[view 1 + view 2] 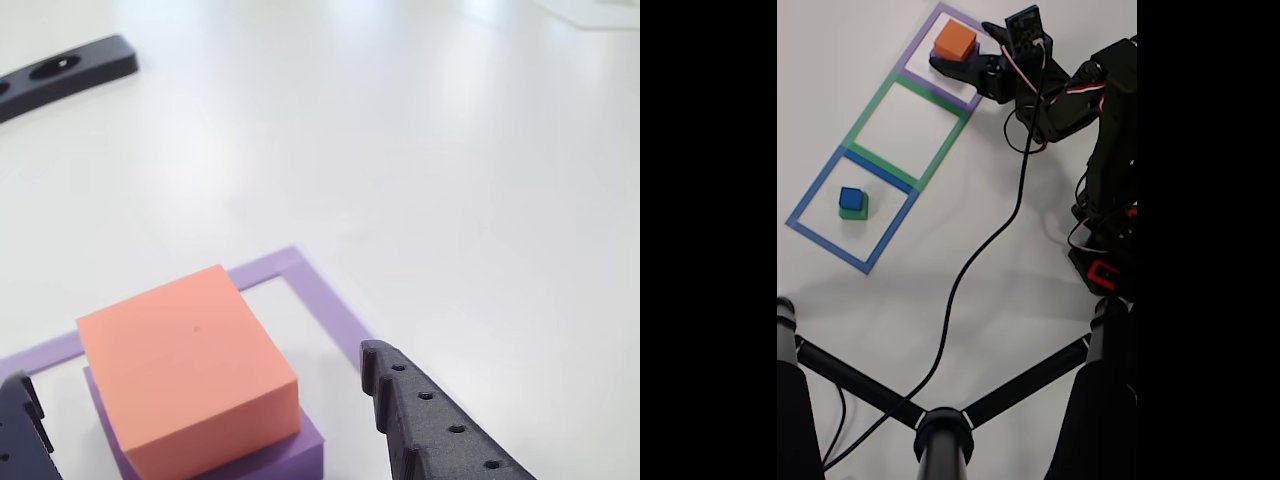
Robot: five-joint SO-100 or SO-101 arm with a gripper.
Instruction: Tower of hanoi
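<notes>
- The orange block sits on top of a purple block, both inside the purple square frame marked on the white table.
- The claw straddles the orange block: in the other view one dark finger stands to the right of the block and the other finger at its left, each with a visible gap to the block's side faces. The claw is spread and grips nothing.
- The block lies directly between the fingers, ahead of the wrist; its faces are turned somewhat against the closing line, so the contact may land near corners. This is a judgement.
- In the fixed view the arm reaches from the right toward the purple square frame, forearm low and the claw at the orange block.
- Beyond the purple frame in that view lies a green square frame, unoccupied, then a blue square frame holding a small blue block on a green block.
- Judged step: closing on the orange block for a lift.
</notes>
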